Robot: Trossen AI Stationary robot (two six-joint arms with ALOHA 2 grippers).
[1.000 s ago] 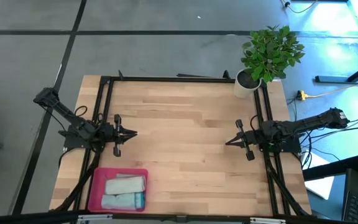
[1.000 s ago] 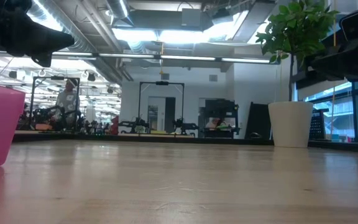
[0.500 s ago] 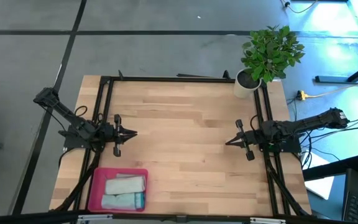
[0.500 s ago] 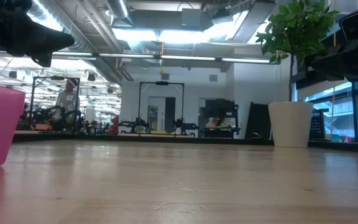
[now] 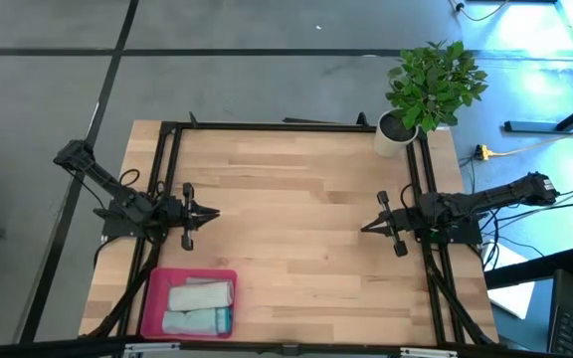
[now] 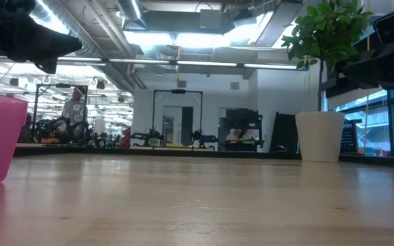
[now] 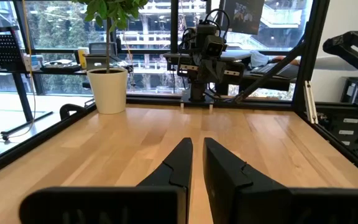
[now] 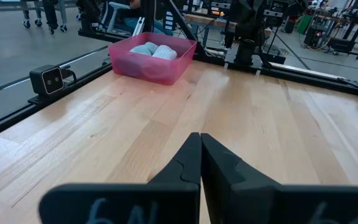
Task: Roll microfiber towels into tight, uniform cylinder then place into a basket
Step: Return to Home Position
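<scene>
The pink-red basket (image 5: 189, 303) stands at the table's near left corner. Two rolled microfiber towels lie side by side in it: a light grey one (image 5: 202, 294) and a pale blue-teal one (image 5: 198, 321). The right wrist view shows the basket (image 8: 152, 58) with both rolls inside. My left gripper (image 5: 214, 212) hovers shut at the table's left edge, pointing level toward the middle, with nothing in it. My right gripper (image 5: 364, 228) hovers shut at the right edge, pointing toward the middle, also with nothing in it.
A white plant pot (image 5: 393, 131) with a green plant stands at the far right corner. A black metal frame (image 5: 267, 125) runs along the table's far, left and right edges. Bare wood lies between the two grippers. A person shows far off in the room behind.
</scene>
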